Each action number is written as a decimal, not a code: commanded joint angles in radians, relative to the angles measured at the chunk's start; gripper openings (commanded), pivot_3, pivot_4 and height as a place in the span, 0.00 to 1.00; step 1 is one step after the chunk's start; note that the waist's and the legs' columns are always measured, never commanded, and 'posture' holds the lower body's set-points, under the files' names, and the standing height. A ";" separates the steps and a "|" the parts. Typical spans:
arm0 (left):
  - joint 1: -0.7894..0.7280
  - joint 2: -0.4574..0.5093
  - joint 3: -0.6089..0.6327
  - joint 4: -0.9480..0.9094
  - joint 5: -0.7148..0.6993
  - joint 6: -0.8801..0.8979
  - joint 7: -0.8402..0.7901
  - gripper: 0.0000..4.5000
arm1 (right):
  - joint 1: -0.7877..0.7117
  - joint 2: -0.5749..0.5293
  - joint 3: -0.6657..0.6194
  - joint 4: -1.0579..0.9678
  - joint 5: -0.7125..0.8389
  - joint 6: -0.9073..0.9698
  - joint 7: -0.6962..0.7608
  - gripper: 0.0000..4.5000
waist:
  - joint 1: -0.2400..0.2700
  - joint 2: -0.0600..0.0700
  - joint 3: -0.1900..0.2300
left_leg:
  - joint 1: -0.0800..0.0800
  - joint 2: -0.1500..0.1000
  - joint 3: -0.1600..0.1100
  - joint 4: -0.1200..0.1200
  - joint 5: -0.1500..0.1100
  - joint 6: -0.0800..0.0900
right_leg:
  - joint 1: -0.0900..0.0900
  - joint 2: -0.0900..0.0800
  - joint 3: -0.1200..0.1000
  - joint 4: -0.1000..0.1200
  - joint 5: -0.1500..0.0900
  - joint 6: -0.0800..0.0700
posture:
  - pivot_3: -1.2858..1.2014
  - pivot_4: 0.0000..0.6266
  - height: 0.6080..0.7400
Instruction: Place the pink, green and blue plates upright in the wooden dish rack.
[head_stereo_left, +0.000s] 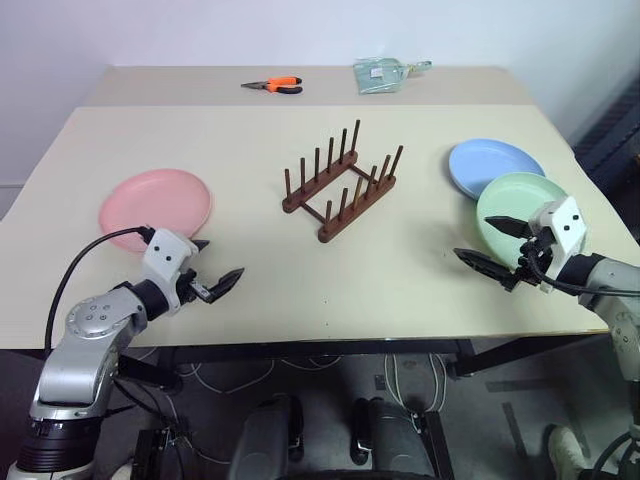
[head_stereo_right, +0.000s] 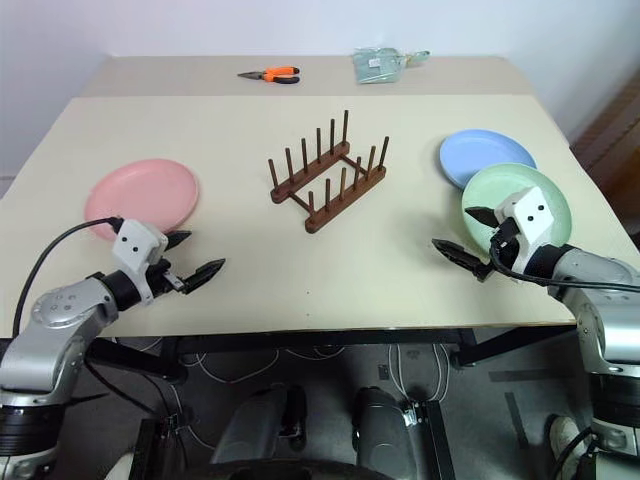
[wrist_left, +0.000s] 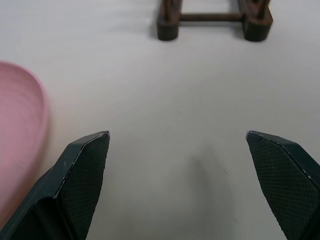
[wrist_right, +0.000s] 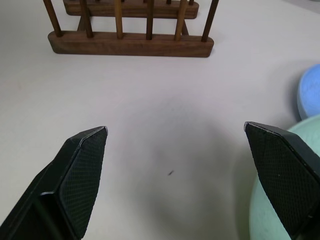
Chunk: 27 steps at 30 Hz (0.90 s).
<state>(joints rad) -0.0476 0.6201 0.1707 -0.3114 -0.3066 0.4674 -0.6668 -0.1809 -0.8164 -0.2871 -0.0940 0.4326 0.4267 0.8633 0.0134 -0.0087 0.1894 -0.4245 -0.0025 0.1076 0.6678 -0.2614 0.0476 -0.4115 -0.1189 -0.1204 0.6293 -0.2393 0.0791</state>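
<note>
The pink plate (head_stereo_left: 155, 208) lies flat at the table's (head_stereo_left: 300, 270) left; the green plate (head_stereo_left: 520, 200) overlaps the blue plate (head_stereo_left: 495, 165) at right, with the rack (head_stereo_left: 340, 180) empty between. They look light, stiff and slick (best pinched at the rim). The left end effector (head_stereo_left: 215, 283) and right end effector (head_stereo_left: 495, 245) hover low, wide open, holding nothing.

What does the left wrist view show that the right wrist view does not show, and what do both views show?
Left wrist view: the edge of the pink plate, beside the open left gripper. Right wrist view: parts of the green plate and the blue plate, beside the open right gripper. Both: the wooden dish rack, with no plate in it, and the bare beige table between it and the fingers.
</note>
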 joint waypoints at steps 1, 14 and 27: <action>-0.003 -0.004 -0.010 -0.031 0.006 -0.010 0.014 0.99 | -0.017 0.005 -0.005 -0.023 -0.013 -0.034 -0.014 1.00 | -0.001 0.000 0.000 | 0.000 0.000 0.000 0.000 0.000 0.000 | 0.000 0.000 0.000 0.000 0.000 0.000 | 0.52 0.24 1.00; -0.142 -0.185 -0.265 0.046 0.157 -0.017 0.167 0.99 | -0.002 0.085 0.133 -0.186 0.000 0.045 -0.051 1.00 | 0.004 0.000 0.000 | 0.000 0.000 0.000 0.000 0.000 0.000 | 0.000 0.000 0.000 0.000 0.000 0.000 | 0.52 0.24 1.00; -0.452 -0.454 -0.430 0.583 0.294 -0.162 0.232 0.99 | 0.061 0.229 0.281 -0.401 -0.052 0.110 -0.227 1.00 | 0.012 0.001 -0.002 | 0.001 -0.001 -0.001 0.004 -0.001 0.003 | 0.003 0.000 -0.001 0.001 0.000 0.002 | 0.52 0.24 1.00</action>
<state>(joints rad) -0.4965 0.1786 -0.2419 0.1965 -0.0336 0.3134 -0.4357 -0.1207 -0.5875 0.0061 -0.4533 0.3824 0.5393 0.6461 0.0256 -0.0079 0.1872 -0.4241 -0.0032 0.1067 0.6734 -0.2631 0.0510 -0.4084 -0.1186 -0.1211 0.6303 -0.2390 0.0809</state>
